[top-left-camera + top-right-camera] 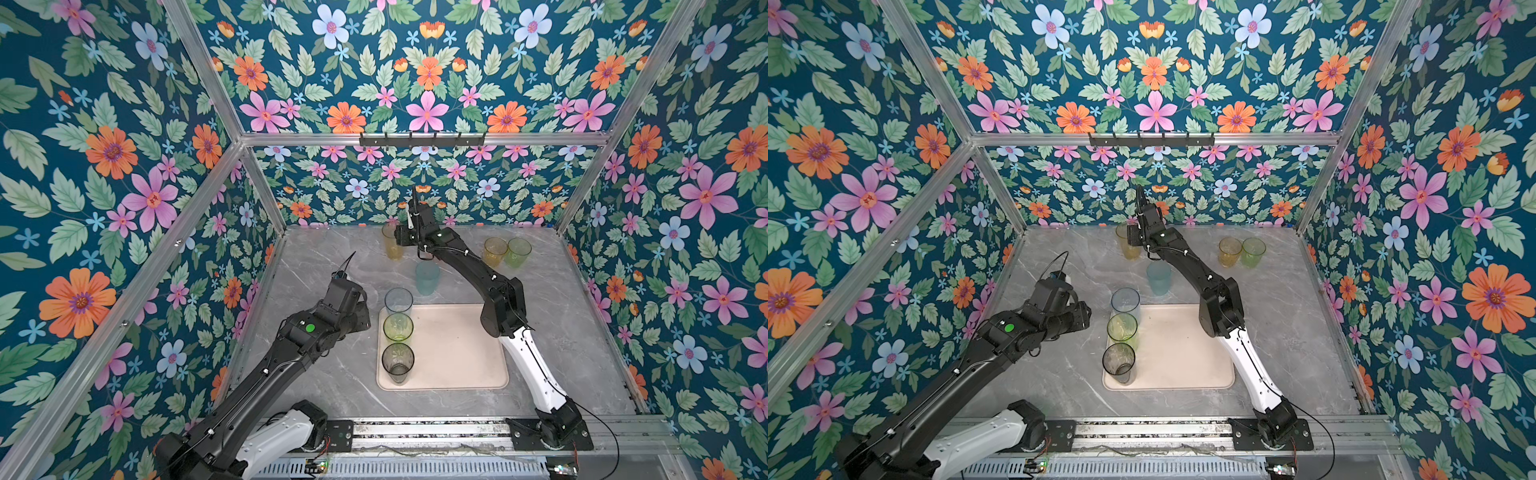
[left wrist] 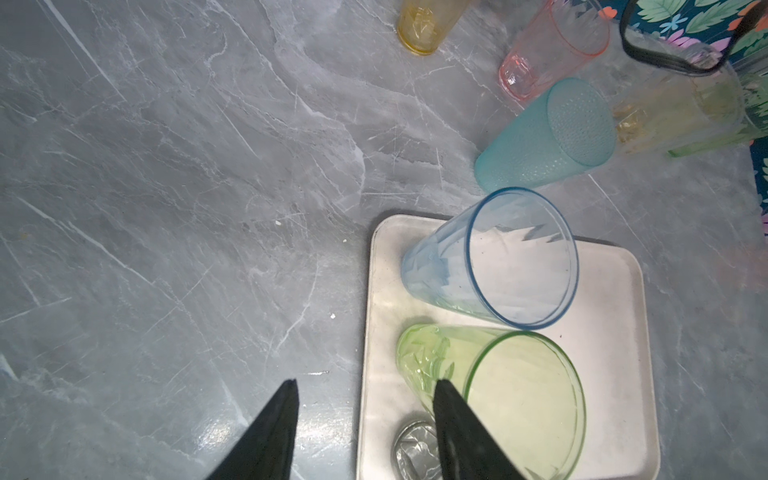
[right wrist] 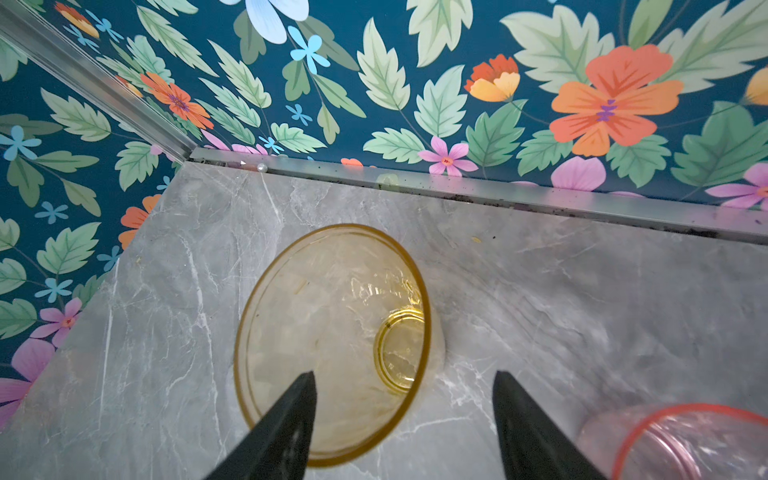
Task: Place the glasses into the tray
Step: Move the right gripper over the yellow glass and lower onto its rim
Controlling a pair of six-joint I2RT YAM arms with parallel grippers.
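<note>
The beige tray [image 1: 457, 353] holds three upright glasses along its left side: blue-grey [image 1: 398, 300], yellow-green [image 1: 397, 327] and smoky dark [image 1: 397, 361]. A teal glass [image 1: 427, 277] stands upright just behind the tray. My right gripper [image 3: 405, 380] is open over the tall amber glass [image 3: 332, 332] at the back. One fingertip [image 3: 305, 388] is above the glass's mouth, the other outside its wall. My left gripper [image 2: 368, 386] hangs open and empty by the tray's left edge [image 2: 374, 332], level with the yellow-green glass [image 2: 519, 395].
A short amber glass [image 1: 494, 250] and a green one [image 1: 518, 251] stand at the back right. A pink glass [image 3: 685, 440] stands close beside the right gripper and is hidden under that arm in both top views. Floral walls close off three sides.
</note>
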